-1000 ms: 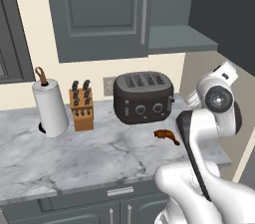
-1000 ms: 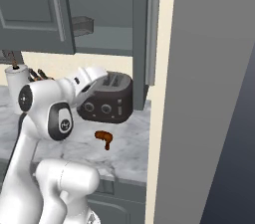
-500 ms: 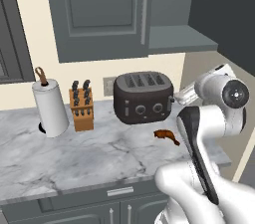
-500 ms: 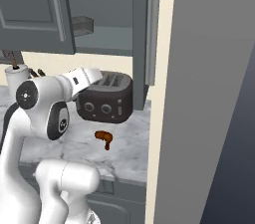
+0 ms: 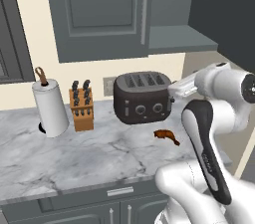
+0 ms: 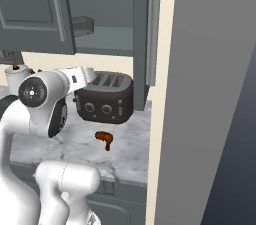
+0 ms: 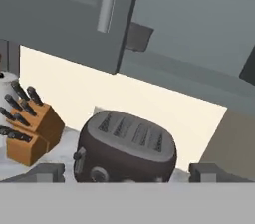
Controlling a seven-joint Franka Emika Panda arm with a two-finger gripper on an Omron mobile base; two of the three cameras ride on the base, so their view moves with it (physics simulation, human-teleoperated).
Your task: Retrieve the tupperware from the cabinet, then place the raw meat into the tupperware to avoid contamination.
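The cabinet (image 7: 199, 34) is open; the hand (image 7: 124, 173), jaws wide, should rise squarely toward the tupperware (image 7: 138, 37) above it.

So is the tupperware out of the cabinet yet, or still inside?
Still inside. The tupperware sits on the shelf of the cabinet behind the swung-open door, and the open gripper holds nothing.

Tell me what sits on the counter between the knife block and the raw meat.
The black toaster stands between knife block and raw meat, per the left base view.
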